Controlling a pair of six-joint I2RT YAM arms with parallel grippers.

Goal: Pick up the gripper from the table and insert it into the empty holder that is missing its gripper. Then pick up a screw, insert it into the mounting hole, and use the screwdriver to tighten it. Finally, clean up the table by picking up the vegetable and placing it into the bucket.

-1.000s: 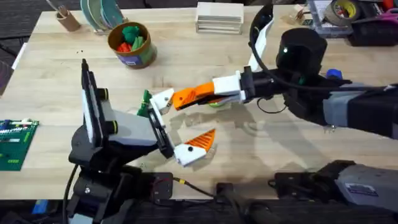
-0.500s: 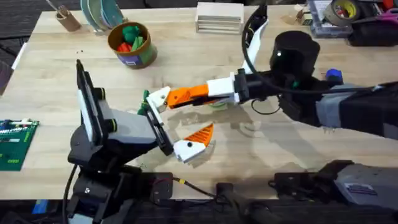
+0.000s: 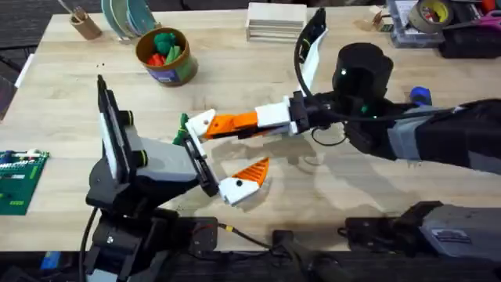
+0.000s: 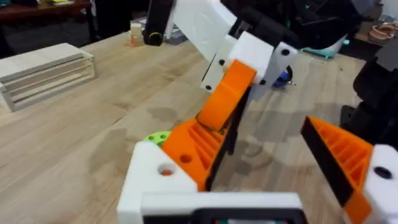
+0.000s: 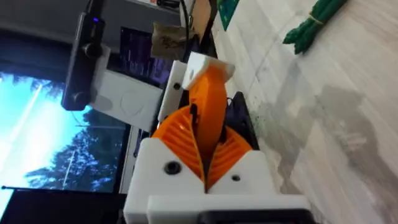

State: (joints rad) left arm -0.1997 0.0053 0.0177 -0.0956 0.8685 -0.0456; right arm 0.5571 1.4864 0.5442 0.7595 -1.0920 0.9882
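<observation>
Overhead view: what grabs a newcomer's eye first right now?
At mid-table, the right gripper, white with orange ribbed pads, holds a small orange plastic fingertip against the white plastic holder on the left gripper. Behind, near the far edge, a round orange-rimmed bucket holds colourful toys.

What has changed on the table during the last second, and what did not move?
The right gripper, shut on the orange gripper, moved left and slightly toward the bases, up to the white holder on the left gripper. The left arm, vegetable and bucket stayed.
</observation>
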